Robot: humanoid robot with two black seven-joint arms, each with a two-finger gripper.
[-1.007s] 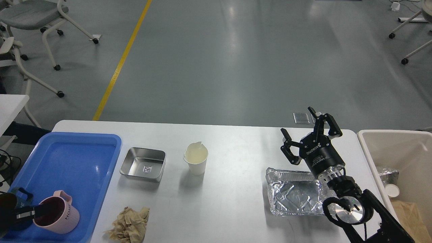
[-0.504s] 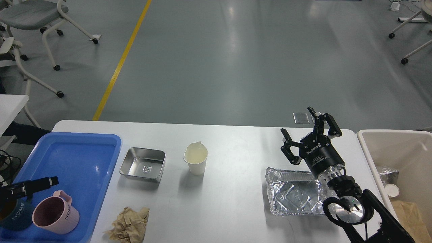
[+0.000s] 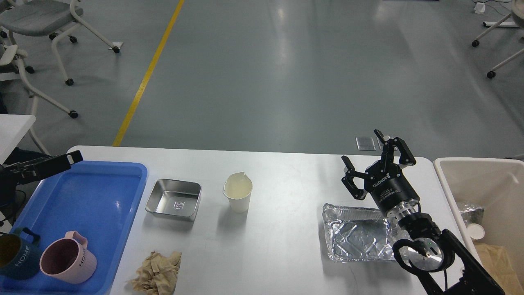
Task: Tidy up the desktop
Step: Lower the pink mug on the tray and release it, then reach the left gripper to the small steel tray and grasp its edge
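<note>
The white desktop (image 3: 282,180) holds a steel dish (image 3: 173,199), a white paper cup (image 3: 238,191) with pale liquid, a crumpled brown paper (image 3: 157,272) near the front edge, and an empty foil tray (image 3: 358,237). A pink mug (image 3: 67,262) and a dark blue mug (image 3: 16,256) stand in the blue tray (image 3: 102,184) at the left. My left gripper (image 3: 69,159) hovers over the tray's far left corner, seen edge-on and holding nothing. My right gripper (image 3: 363,149) is open and empty above the foil tray's far edge.
A beige bin (image 3: 446,180) with some rubbish stands off the desktop's right end. Office chairs (image 3: 45,24) stand on the grey floor behind, at far left and far right. A yellow floor line (image 3: 147,73) runs away from the desk.
My left gripper has let go of the pink mug and risen away toward the tray's far left corner. The pink mug now stands free beside the blue mug. The right arm has barely moved.
</note>
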